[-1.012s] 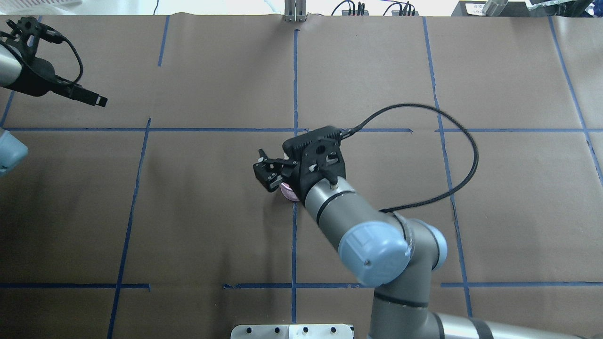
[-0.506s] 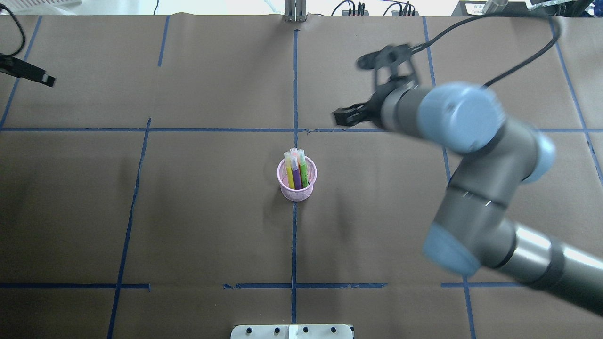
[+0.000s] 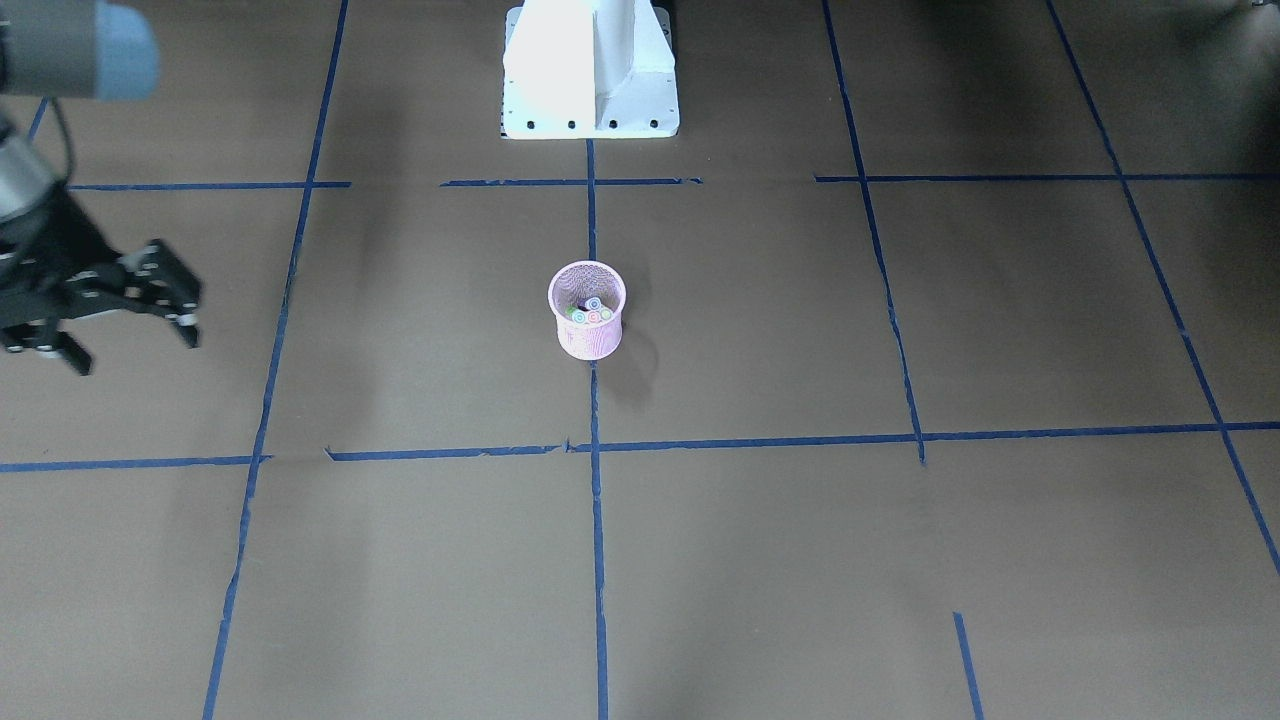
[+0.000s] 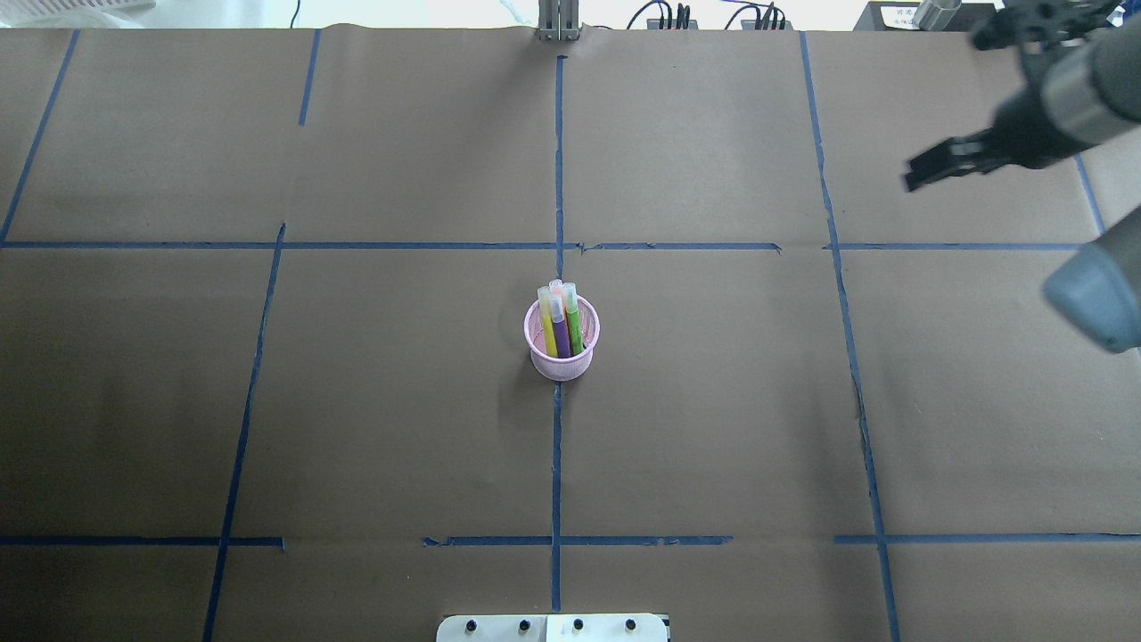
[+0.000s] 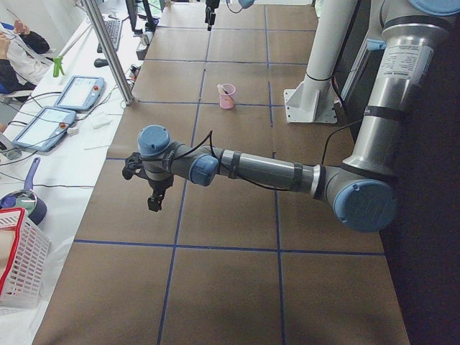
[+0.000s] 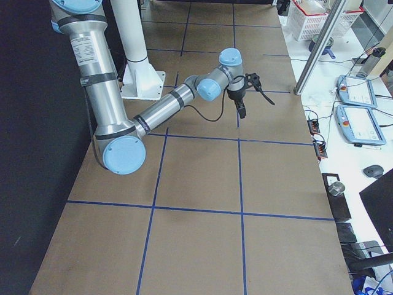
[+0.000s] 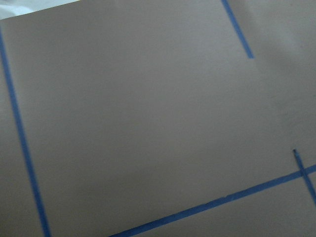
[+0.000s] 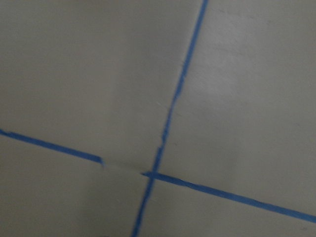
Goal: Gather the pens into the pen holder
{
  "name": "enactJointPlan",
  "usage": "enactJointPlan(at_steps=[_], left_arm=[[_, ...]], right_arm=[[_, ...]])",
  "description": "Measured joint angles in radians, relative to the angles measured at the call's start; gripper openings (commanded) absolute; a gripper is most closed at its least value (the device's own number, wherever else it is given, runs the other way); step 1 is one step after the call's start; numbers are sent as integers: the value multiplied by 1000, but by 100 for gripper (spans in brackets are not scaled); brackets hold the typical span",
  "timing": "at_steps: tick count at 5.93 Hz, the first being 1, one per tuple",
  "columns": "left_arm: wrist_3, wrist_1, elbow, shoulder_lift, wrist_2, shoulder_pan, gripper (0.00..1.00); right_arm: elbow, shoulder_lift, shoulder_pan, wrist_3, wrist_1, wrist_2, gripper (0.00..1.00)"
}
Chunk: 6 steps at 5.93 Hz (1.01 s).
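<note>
The pens (image 4: 560, 319) stand in the pink holder (image 4: 561, 367) at the centre of the bench (image 4: 357, 401). The right pincer (image 3: 136, 354) hangs well apart from it, fingers spread. Whether the left pincer (image 5: 147, 188) is spread or closed cannot be told.

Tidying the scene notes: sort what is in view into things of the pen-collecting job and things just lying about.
Job in hand:
- pens, standing in the holder
- pink pen holder
- right tool, open and empty, well away from the holder

Lying about:
- white robot base
- red-rimmed basket
- tablets
</note>
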Motion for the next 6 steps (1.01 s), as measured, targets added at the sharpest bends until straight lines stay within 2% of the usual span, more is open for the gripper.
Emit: enactJointPlan(at_steps=[1,3,4,6], left_arm=[[24,42,0,55,-3,-52,100],[59,66,-9,164,-6,-84,100],[63,67,-20,198,-7,-87,100],[65,68,-62,245,-7,-86,100]], right_arm=[[-62,-83,113,-183,-5,88,100],[-162,-196,287,-427,-9,186,100],[-208,-234,336,-468,-5,216,100],[-238,-277,398,-484,3,205,100]])
